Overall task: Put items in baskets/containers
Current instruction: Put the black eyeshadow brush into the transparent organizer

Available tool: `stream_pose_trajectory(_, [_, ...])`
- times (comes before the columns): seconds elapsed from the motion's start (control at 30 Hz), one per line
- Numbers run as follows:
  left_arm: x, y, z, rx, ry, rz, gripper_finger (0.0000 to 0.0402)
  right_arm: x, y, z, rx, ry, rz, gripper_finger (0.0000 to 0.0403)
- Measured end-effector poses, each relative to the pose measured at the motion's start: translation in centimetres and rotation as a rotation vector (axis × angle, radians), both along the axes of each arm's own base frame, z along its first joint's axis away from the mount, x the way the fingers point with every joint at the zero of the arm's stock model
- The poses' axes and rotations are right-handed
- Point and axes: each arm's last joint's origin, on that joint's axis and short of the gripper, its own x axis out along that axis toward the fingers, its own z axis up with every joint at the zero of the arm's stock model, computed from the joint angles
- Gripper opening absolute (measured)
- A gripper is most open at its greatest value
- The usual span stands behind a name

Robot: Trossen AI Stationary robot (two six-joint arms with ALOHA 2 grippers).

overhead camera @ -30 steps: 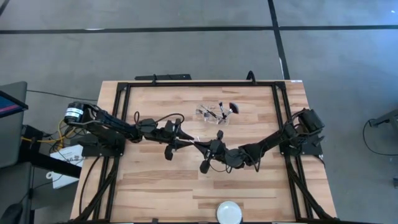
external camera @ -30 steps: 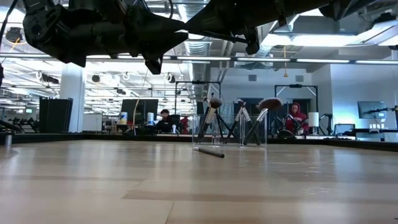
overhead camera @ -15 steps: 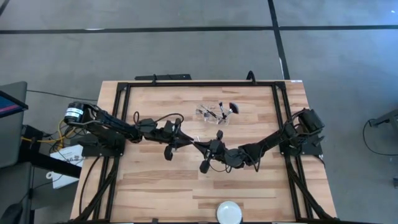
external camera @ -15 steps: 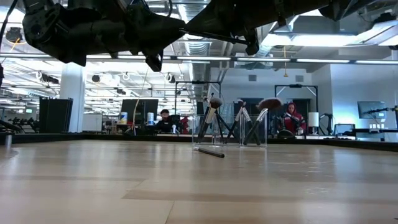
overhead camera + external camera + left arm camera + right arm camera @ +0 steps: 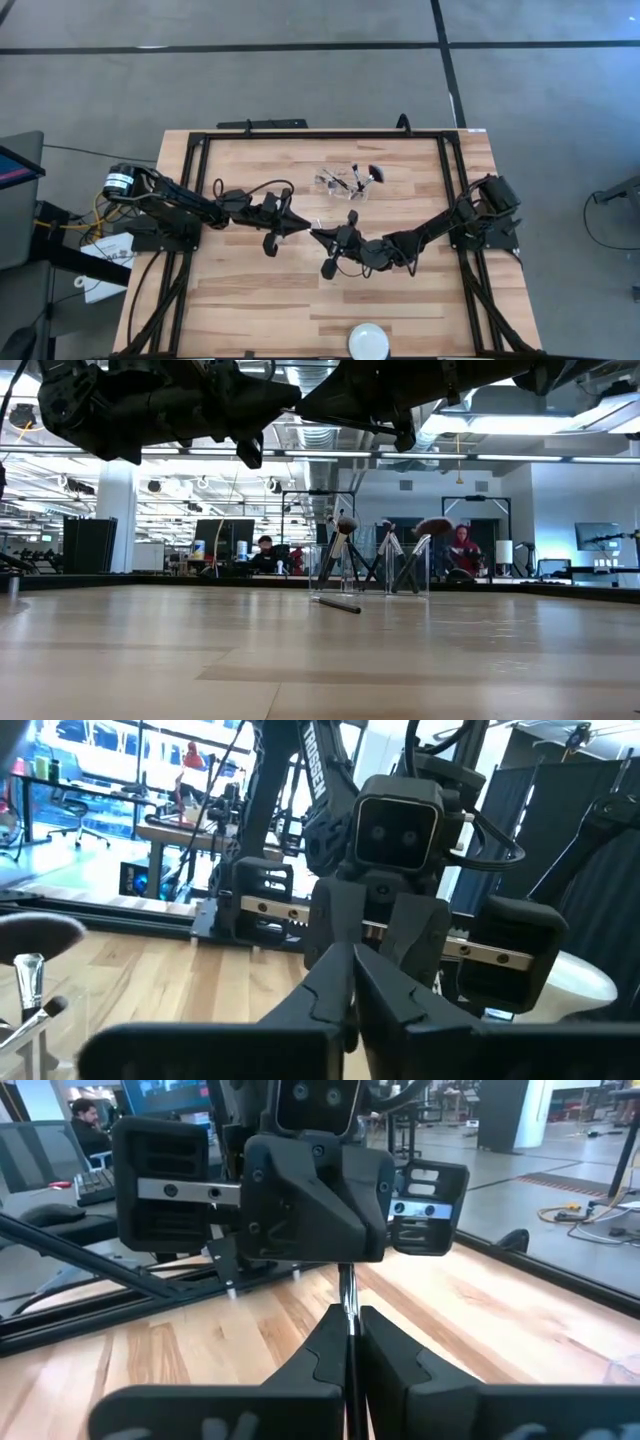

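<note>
A slim makeup brush with a thin shiny handle (image 5: pixel 347 1292) is held in the air between my two grippers, which face each other tip to tip over the middle of the table. My left gripper (image 5: pixel 300 229) and my right gripper (image 5: pixel 316 234) are both shut. The clear container (image 5: pixel 345 183) stands on the table beyond them, with several brushes leaning in it (image 5: pixel 345 550). One more dark brush (image 5: pixel 338 605) lies flat on the wood in front of the container. My left gripper comes level from the table's left, and its shut fingertips (image 5: pixel 345 1255) meet the handle's far end. The fingers hide the place of contact. My right gripper pinches the handle (image 5: pixel 348 1312) between its two fingers. It comes level from the table's right, with the fingers along the brush. The brush is clear of the table and reaches toward my left gripper.
A white round disc (image 5: pixel 368 341) lies at the table's near edge. A black frame (image 5: pixel 320 133) runs around the wooden top. Bare wood lies near and left of the grippers. People sit in the room beyond (image 5: pixel 265 552).
My left gripper has closed its fingers to a point at the brush's end, in front of my right gripper. Neither arm has shifted place, and the brush has stayed in the air between them.
</note>
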Motion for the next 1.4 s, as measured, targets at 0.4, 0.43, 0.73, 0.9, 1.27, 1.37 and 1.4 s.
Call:
stream_pose_trajectory(0.4, [-0.02, -0.05, -0.14, -0.002, 0.012, -0.008, 0.0109, 0.0, -0.08, 0.51, -0.031, -0.03, -0.031, 0.0006])
stream_pose_trajectory(0.43, [-0.02, -0.05, -0.14, -0.003, 0.013, -0.008, 0.0112, 0.0, -0.08, 0.59, -0.036, -0.034, -0.031, 0.0006])
stream_pose_trajectory(0.73, [-0.01, 0.02, -0.1, 0.016, 0.004, 0.018, 0.0106, 0.01, -0.08, 0.68, -0.049, -0.036, -0.029, 0.0006])
stream_pose_trajectory(0.9, [-0.01, 0.04, -0.04, 0.015, -0.002, 0.024, 0.0082, 0.03, -0.16, 0.69, -0.049, -0.036, -0.031, 0.0006])
stream_pose_trajectory(1.27, [-0.02, 0.08, -0.01, 0.014, -0.006, 0.029, 0.0015, 0.24, -0.73, 0.66, -0.051, -0.032, -0.036, 0.0031])
stream_pose_trajectory(1.37, [-0.02, 0.09, -0.02, 0.02, -0.006, 0.036, 0.0011, 0.23, -0.74, 0.71, -0.072, -0.025, -0.04, 0.0049])
stream_pose_trajectory(1.4, [-0.01, 0.11, -0.02, 0.026, -0.008, 0.049, 0.001, 0.19, -0.77, 0.81, -0.095, -0.015, -0.042, 0.0056])
